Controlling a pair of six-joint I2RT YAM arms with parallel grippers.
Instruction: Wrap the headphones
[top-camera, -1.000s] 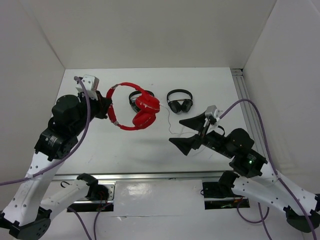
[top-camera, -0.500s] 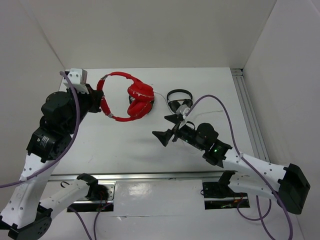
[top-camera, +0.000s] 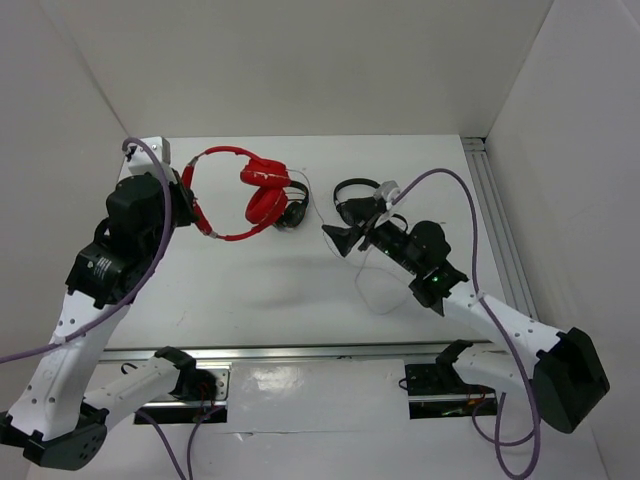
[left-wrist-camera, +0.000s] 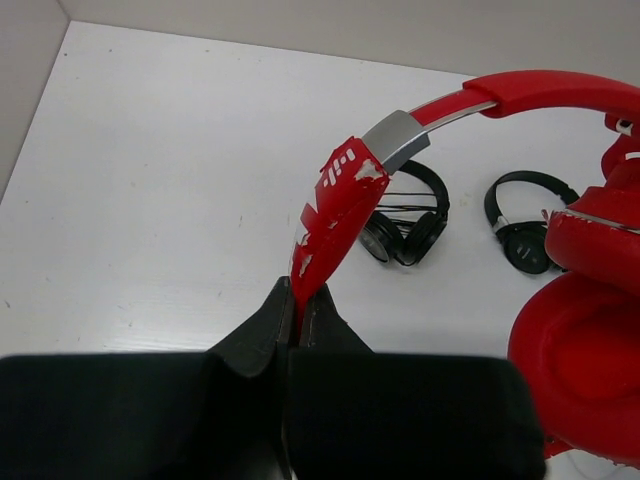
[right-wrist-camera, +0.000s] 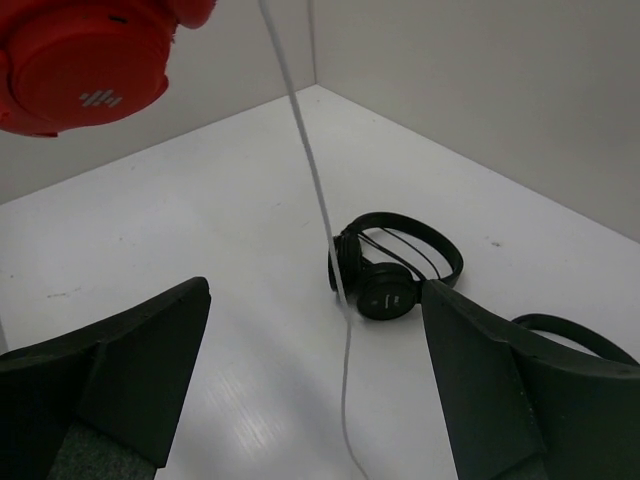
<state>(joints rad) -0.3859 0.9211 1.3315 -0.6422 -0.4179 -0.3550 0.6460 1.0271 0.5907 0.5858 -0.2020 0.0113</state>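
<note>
You're looking at a white table (top-camera: 260, 290) boxed in on three sides by plain white panels: a far wall (top-camera: 300, 60), a left wall (top-camera: 50, 120) and a right wall (top-camera: 580, 120). The walls meet the tabletop in clean seams, and both far corners show in the overhead view. A silver slotted rail (top-camera: 492, 200) runs along the table's right edge, from the far corner toward you. A second metal rail (top-camera: 300, 352) crosses the near edge from left to right. Nearer still lies a white plate (top-camera: 310, 395) that looks glossy, with pale glare on it, though it is too small in view to be sure. The light is even and soft, and faint grey shadows lie on the tabletop.
</note>
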